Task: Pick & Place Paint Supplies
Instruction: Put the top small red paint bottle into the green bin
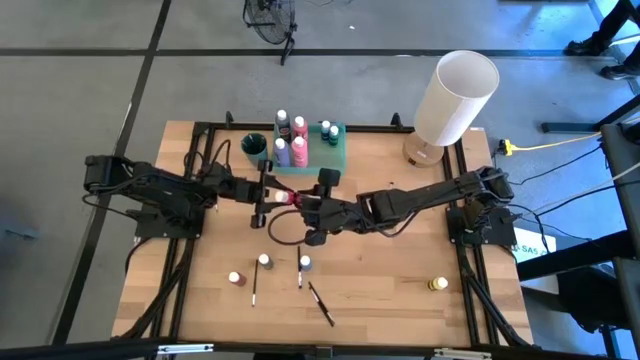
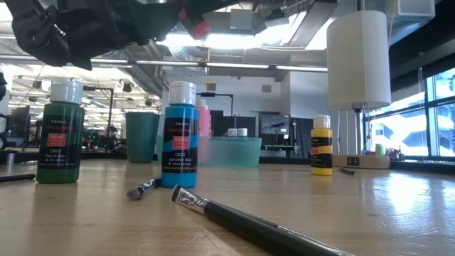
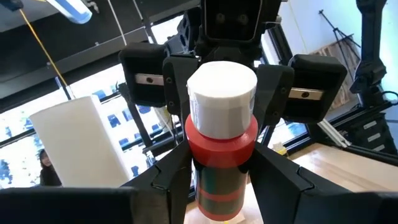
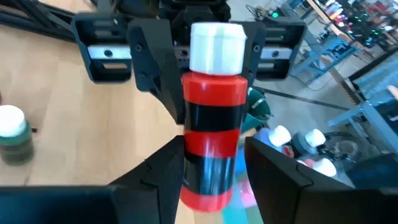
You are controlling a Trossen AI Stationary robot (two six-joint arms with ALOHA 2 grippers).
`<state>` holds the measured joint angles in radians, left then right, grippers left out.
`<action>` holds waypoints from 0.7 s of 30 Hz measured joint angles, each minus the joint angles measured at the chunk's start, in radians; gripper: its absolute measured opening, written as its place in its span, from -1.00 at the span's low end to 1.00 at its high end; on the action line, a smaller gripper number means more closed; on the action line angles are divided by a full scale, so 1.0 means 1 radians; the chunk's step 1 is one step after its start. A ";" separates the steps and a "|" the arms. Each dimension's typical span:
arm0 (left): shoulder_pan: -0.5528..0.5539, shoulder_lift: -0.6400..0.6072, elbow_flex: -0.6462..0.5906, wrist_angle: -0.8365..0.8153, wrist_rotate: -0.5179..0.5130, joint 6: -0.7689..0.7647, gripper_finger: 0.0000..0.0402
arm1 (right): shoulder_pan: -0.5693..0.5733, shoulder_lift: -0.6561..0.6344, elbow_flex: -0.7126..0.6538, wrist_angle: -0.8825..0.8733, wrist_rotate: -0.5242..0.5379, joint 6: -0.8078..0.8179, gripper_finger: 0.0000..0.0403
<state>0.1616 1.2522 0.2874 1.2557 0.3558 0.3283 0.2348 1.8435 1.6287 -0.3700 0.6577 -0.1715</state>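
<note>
A red paint bottle (image 1: 286, 197) with a white cap hangs above the table's middle, between my two grippers. My left gripper (image 1: 270, 195) comes from the table's left and is shut on it. My right gripper (image 1: 300, 204) comes from the right, its fingers flanking the bottle's lower body. On the near half of the table stand a green bottle (image 2: 60, 135), a blue bottle (image 2: 180, 135), a yellow bottle (image 1: 438, 285) and a small red one (image 1: 235, 278). Dark paintbrushes (image 1: 321, 303) lie flat among them. My left gripper pinches the red bottle's body (image 3: 202, 171) below the shoulder between its two fingers. It comes nearly level from the table's left. The bottle stands cap up in the hold, lifted clear of the table. My right gripper has one finger (image 4: 158, 177) against the bottle's lower body (image 4: 193, 168). A thin gap shows between the bottle and the other finger (image 4: 273, 177). The fingers slant down from the table's right.
A translucent green tray (image 1: 338, 150) with several bottles stands at the far middle, a dark green cup (image 1: 254, 146) to its left. A big white lamp (image 1: 455, 95) stands at the far right. Bare wood lies at the near right.
</note>
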 joint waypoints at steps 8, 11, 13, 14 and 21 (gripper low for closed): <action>-0.006 0.000 -0.001 -0.005 0.041 -0.003 -0.29 | -0.003 -0.003 0.000 -0.125 0.258 0.064 -0.17; -0.001 0.000 -0.001 -0.006 0.035 -0.003 -0.29 | 0.011 -0.003 0.000 -0.120 0.325 0.077 -0.17; -0.005 0.000 -0.001 -0.005 0.037 -0.002 -0.29 | 0.029 -0.010 0.000 -0.113 0.319 0.085 -0.17; -0.004 0.000 -0.001 -0.005 0.035 -0.002 -0.29 | 0.039 -0.013 0.000 -0.101 0.314 0.085 -0.17; -0.003 0.000 -0.001 -0.040 -0.019 0.034 -0.29 | 0.134 -0.017 0.098 -0.050 0.280 0.021 -0.17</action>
<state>0.1589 1.2518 0.2863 1.2160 0.3369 0.3621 0.3686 1.8260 1.7271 -0.4201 0.9381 -0.1505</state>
